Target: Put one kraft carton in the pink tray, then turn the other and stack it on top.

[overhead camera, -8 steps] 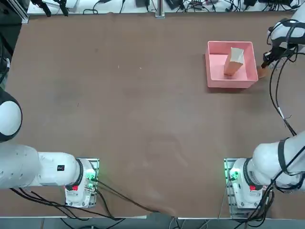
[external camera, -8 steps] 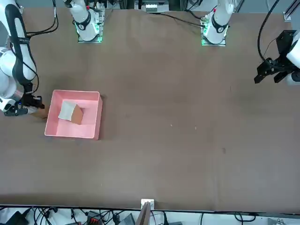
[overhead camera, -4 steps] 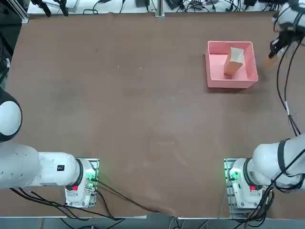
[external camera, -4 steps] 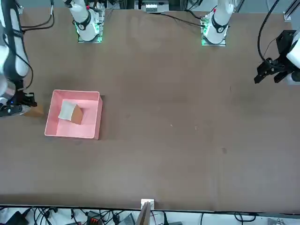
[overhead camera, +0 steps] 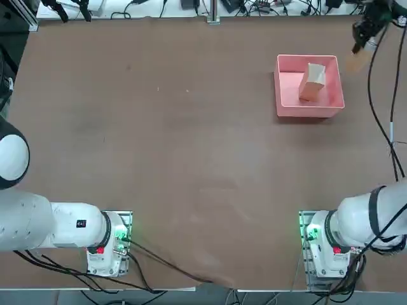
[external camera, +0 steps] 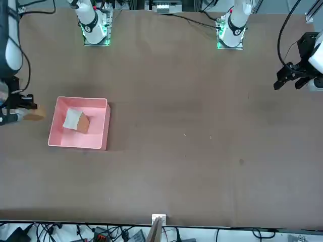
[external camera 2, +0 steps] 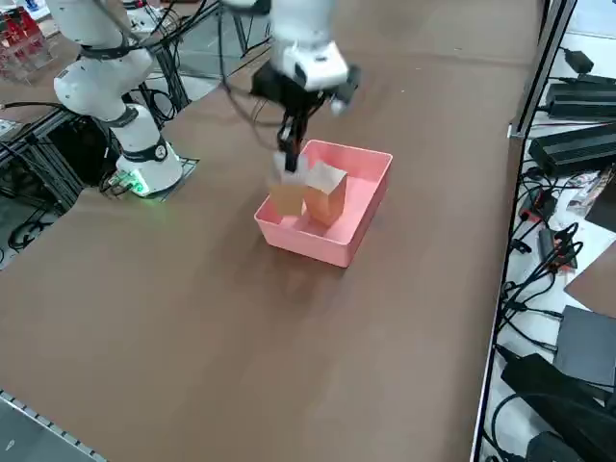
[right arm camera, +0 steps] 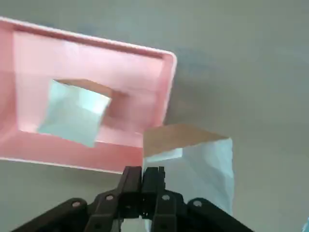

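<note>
Tray of pink plastic, flat on the worktop, with one kraft carton inside, whitish end uppermost and clear of the walls: a base for stacking, to be left exactly so. Just to the right, beyond the tray wall, the right hand, pressed together on the second carton, apparently by a thin edge at the whitish end, and holding it above the worktop. Step in hand, by the look of it: turning and carrying this second carton for placement on top. With so slight a pinch, best to turn slowly and smoothly; swing or pivoting about the fingertips quite possible. Better to finish the turn out here, away from the tray, and to let any sway die down before crossing. Then over the wall with room to spare, low hanging corners included, and leftward to a point directly above the carton in the tray. Before lowering, edges to be matched from both the top view and the front view, centre over centre. Descent straight and gentle until light contact, without pushing, for fear of tipping the lower carton or creasing the cardboard. Release only with the upper carton steady, then straight up, with no sideways drag.
</note>
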You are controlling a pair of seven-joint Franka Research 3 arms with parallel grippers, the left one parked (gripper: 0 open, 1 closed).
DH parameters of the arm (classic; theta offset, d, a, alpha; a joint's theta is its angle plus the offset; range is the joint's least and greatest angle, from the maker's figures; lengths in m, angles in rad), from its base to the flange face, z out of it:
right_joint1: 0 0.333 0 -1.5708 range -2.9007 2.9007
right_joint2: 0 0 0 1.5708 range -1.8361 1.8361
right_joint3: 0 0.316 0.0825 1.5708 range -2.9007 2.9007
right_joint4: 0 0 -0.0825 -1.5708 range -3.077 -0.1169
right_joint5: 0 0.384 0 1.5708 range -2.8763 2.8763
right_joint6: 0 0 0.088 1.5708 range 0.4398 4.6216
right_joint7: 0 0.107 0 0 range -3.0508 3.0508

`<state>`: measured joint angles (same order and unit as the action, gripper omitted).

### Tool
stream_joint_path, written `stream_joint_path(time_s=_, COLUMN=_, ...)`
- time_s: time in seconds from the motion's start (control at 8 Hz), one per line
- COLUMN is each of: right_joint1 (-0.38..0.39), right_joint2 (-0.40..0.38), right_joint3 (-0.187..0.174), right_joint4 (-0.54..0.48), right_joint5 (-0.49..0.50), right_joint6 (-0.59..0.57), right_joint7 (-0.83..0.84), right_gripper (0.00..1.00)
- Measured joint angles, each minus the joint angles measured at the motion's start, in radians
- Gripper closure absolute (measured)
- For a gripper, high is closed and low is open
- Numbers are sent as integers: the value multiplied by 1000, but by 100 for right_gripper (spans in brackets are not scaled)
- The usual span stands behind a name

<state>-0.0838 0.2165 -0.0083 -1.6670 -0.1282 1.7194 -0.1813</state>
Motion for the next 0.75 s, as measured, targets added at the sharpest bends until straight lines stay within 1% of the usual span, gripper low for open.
stream_joint_path(time_s=0.25, right_joint1=84, right_joint2=3, right_joint3=1, right_joint4=9, right_joint5=0, right_joint6=-11, right_joint7=129, right_gripper=99)
stream_joint_path(time_s=0.38, right_joint1=111, right_joint2=5, right_joint3=1, right_joint4=10, right_joint5=0, right_joint6=-11, right_joint7=169, right_gripper=99)
stream_joint_path(time_s=0.62, right_joint1=141, right_joint2=12, right_joint3=2, right_joint4=13, right_joint5=0, right_joint6=-11, right_joint7=168, right_gripper=99)
stream_joint_path(time_s=0.75, right_joint1=162, right_joint2=13, right_joint3=3, right_joint4=13, right_joint5=-1, right_joint6=-12, right_joint7=108, right_gripper=99)
